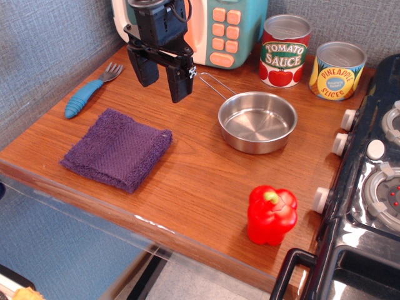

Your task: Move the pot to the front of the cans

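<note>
So the pot (257, 121) is sitting flat on the counter (187, 181), just on the near side of the two cans: the tomato sauce can (285, 50) is right behind it and the pineapple can (337, 70) is behind and off to the right. Looks to me like it's pretty much in front of them already, so the task reads as done or close to it.

The gripper (164, 78) hangs above the counter to the left of the pot, apart from it, fingers spread and nothing between them. The pot's thin wire handle (215, 86) sticks out up and to the left, so its long axis points roughly at the gripper, and the handle tip is the closest bit of the pot to it.

If any nudge is needed, I'd guess the arm would have to come right and down along that handle line.
</note>
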Robot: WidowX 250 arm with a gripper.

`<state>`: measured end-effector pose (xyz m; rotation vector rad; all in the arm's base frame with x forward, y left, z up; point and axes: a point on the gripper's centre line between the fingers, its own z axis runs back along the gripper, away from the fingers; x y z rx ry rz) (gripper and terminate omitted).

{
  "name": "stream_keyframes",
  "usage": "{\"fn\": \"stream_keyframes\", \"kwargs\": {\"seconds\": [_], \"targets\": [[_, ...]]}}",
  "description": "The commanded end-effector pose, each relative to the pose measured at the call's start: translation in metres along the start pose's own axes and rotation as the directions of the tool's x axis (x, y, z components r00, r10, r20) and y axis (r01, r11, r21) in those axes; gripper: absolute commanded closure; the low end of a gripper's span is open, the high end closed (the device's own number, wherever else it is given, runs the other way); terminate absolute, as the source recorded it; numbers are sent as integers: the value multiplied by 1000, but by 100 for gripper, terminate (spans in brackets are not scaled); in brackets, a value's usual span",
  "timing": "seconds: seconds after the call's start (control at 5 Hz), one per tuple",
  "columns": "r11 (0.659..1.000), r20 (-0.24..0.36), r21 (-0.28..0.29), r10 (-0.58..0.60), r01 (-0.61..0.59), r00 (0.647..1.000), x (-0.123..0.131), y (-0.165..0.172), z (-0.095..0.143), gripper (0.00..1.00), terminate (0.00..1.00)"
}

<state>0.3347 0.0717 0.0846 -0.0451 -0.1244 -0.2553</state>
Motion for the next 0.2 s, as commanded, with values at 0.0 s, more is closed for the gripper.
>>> {"fn": "stream_keyframes", "kwargs": {"seconds": [0.0], "targets": [[1000,43,23,1,-2,999,-4,0,20,0,100]]}}
